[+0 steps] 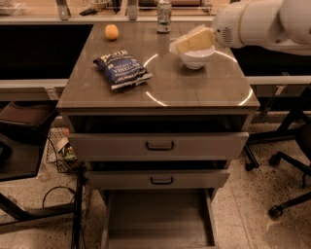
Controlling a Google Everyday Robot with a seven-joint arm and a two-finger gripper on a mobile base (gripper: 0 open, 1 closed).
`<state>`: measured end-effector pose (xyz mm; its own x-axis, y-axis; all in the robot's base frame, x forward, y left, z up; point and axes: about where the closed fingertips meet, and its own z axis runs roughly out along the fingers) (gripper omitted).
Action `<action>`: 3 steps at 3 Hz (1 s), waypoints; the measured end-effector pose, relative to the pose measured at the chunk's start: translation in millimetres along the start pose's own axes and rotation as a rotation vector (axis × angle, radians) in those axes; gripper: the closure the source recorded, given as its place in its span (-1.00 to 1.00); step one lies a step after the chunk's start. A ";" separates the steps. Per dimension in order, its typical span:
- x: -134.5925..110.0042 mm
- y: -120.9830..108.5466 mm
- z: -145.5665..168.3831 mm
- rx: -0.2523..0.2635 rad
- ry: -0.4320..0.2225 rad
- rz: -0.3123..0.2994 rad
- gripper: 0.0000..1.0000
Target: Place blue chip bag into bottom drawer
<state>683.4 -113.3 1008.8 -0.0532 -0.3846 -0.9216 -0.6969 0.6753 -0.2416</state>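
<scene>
Blue chip bag (121,69) flat on the left part of the cabinet top (194,92), lettering up, well apart from the gripper (187,43). Gripper at the right rear of the top, hovering just above the rim of a white bowl (197,59); clenched or released, cannot tell. Orange (112,32) and can (164,9) near the back edge. Bottom drawer (160,214) pulled out, beneath two upper drawers (159,146) with dark handles

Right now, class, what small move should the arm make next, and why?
Probably swing the gripper across toward the chip bag. The bag lies on the cabinet top, apart from the gripper, which hangs over the bowl; the bottom drawer is already open.
</scene>
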 end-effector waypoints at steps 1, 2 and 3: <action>9.2 9.1 39.2 -0.027 0.047 0.009 -1.00; 20.7 21.3 71.3 -0.064 0.080 0.026 -1.00; 23.0 32.7 99.1 -0.115 0.049 0.059 -1.00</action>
<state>730.2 -37.6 949.7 -0.1292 -0.3783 -0.9166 -0.7686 0.6223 -0.1484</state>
